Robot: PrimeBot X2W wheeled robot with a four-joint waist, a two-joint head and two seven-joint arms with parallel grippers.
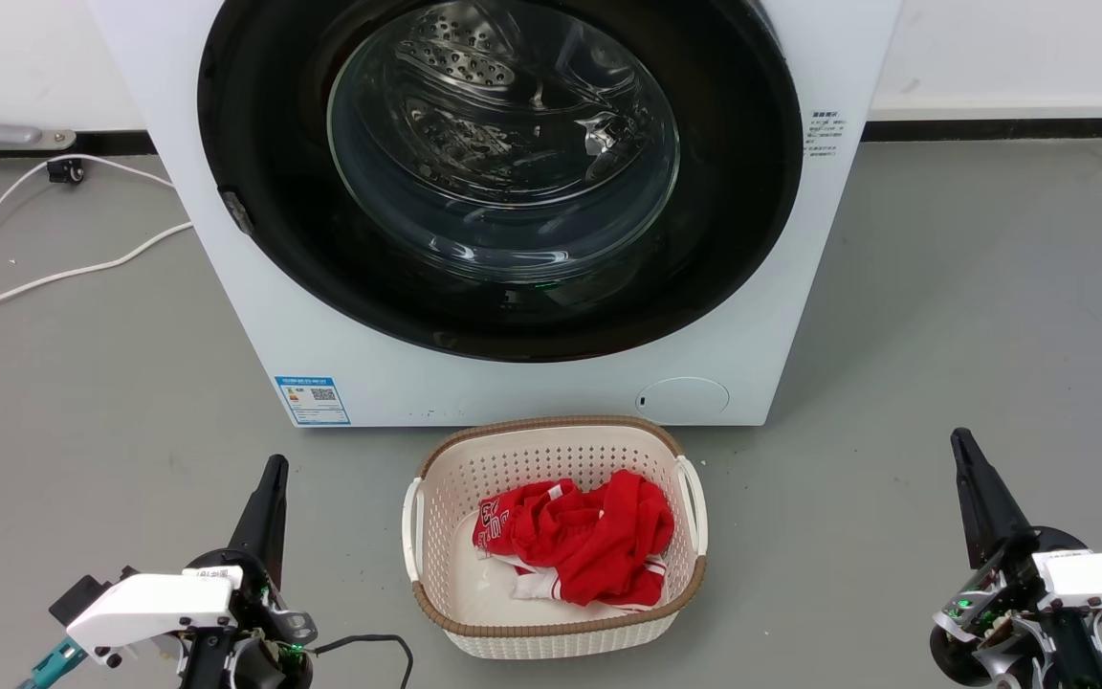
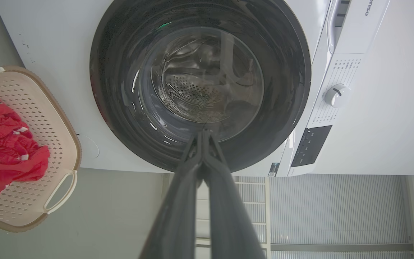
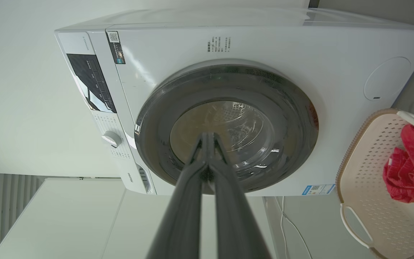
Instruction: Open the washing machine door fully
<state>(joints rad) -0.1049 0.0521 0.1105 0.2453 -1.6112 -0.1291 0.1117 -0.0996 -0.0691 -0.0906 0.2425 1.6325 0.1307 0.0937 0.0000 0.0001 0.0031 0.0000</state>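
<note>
Left gripper [image 1: 275,468] and right gripper [image 1: 961,443] hang low, fingers pressed together and empty, flanking the basket [image 1: 551,424] before the machine [image 1: 474,388], whose door [image 1: 498,163] sits shut; opening it well likely means hooking the tab [image 1: 236,211] at its left edge and following the hinge arc.

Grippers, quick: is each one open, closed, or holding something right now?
Left gripper: closed, holding nothing.
Right gripper: closed, holding nothing.

Glossy black washing machine door [image 1: 264,249] — clear glass window, perforated plastic basket [image 1: 446,498], red cloth [image 1: 580,541]
</note>
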